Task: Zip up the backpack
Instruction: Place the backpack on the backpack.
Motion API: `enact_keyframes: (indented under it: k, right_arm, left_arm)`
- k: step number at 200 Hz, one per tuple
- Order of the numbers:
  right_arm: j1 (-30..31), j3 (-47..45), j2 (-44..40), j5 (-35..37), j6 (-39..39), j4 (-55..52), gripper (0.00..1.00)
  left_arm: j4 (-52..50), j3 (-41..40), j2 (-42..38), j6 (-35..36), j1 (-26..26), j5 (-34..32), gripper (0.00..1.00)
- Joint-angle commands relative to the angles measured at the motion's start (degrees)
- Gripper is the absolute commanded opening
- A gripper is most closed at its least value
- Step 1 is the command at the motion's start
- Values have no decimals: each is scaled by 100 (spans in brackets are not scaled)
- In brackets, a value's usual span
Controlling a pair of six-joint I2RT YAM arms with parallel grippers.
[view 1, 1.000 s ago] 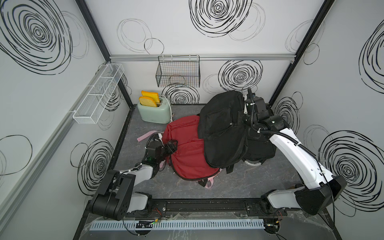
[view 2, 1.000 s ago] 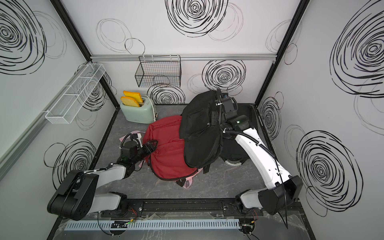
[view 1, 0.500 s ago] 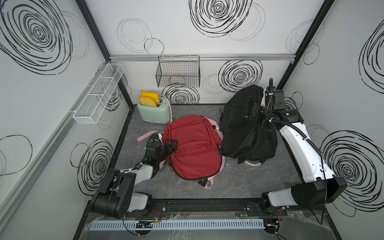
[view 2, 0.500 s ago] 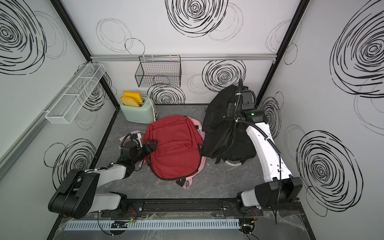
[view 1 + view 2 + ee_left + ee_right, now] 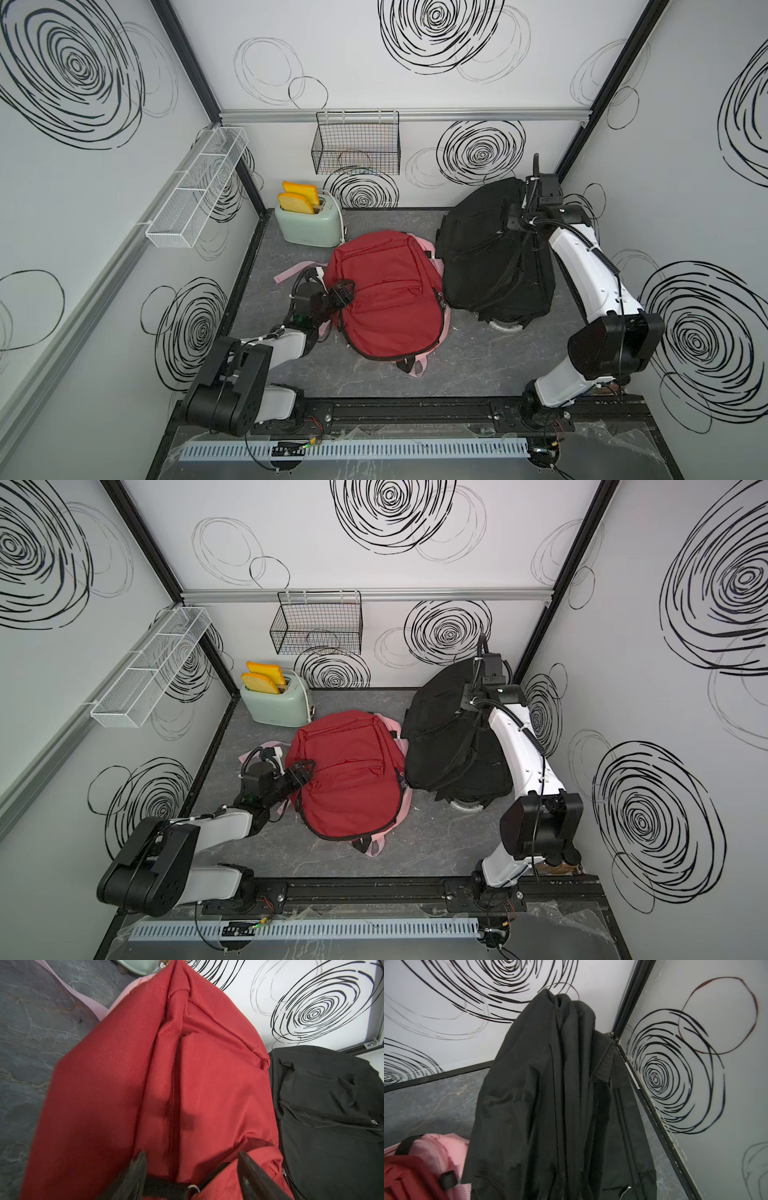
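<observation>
Black backpack (image 5: pixel 490 257), gripped by the right gripper (image 5: pixel 519 214), now hangs aside, uncovering the red backpack (image 5: pixel 386 291) for zipping by the open left gripper (image 5: pixel 192 1156).

The red backpack (image 5: pixel 207 1084) is rough woven cloth, not shiny. The black backpack (image 5: pixel 539 1105) is dull cloth too. My left pincer (image 5: pixel 191 1155) has dull black plastic fingers (image 5: pixel 135 1176). The table (image 5: pixel 478 365) looks like smooth grey stone. The toaster (image 5: pixel 309 228) is smooth.
</observation>
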Motion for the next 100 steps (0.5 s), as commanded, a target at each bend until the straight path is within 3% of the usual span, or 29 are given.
enact_keyframes:
  k: [1,28,54,100]
  right_arm:
    - [-197,95,40,576,74,126,0]
    - [-299,71,146,718,173,171,0]
    - [-321,120,302,896,240,201,12]
    - [-400,196,592,1083,368,174,55]
  left_arm:
    - [-170,-145,21,-33,110,-77,73]
    - [-119,-177,-45,-44,119,-77,73]
    - [-144,-191,-101,-16,128,-76,73]
    - [-234,-193,-205,28,144,-124,73]
